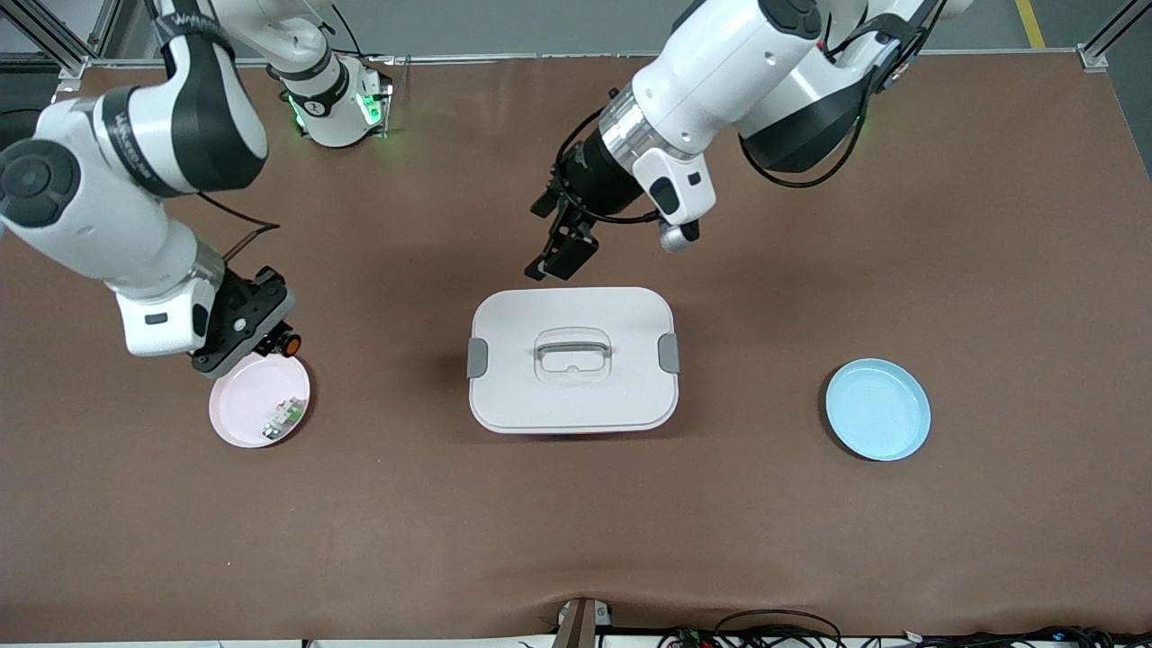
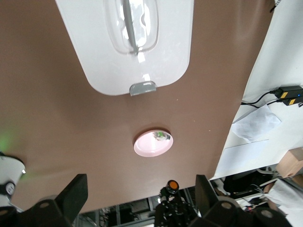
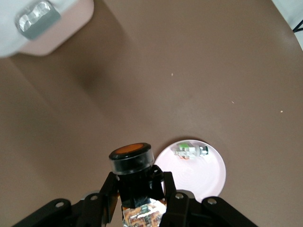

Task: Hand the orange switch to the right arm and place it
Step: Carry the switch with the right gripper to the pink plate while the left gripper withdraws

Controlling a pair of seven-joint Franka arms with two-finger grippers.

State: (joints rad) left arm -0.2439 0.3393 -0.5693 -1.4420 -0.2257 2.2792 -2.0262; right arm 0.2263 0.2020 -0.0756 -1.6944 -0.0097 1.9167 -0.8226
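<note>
From the front camera, the right gripper (image 1: pixel 281 345) hangs over the rim of the pink plate (image 1: pixel 243 409) at the right arm's end of the table, and there it is, the orange switch (image 1: pixel 289 343), pinched between the fingers with its orange face just showing at the tip. A small white-and-green part (image 1: pixel 284 419) lies on that plate, on the side nearer the camera. Mid-table sits the white lidded box (image 1: pixel 572 360), handle on top and grey clips at both ends, and the left gripper (image 1: pixel 560 256) hovers over the table just past the box's edge toward the robots' bases, jaws spread wide and nothing in them. A blue plate (image 1: pixel 877 409) rests toward the left arm's end. Over to the left wrist view: the two fingers (image 2: pixel 73 195) stand far apart and bare, the box (image 2: pixel 94 56) fills the upper picture, the pink plate (image 2: pixel 152 143) lies on the brown table (image 2: pixel 57 137), and farther off the switch (image 2: pixel 173 184) shows as an orange dot in what looks like the other arm's gripper, though it is small there. Now the right wrist view: the right gripper (image 3: pixel 137 198) is clamped tight on the switch (image 3: pixel 131 158), black body upright, orange face up, with the pink plate (image 3: pixel 208 182) and the white-and-green part (image 3: pixel 190 151) just beside and below it.
</note>
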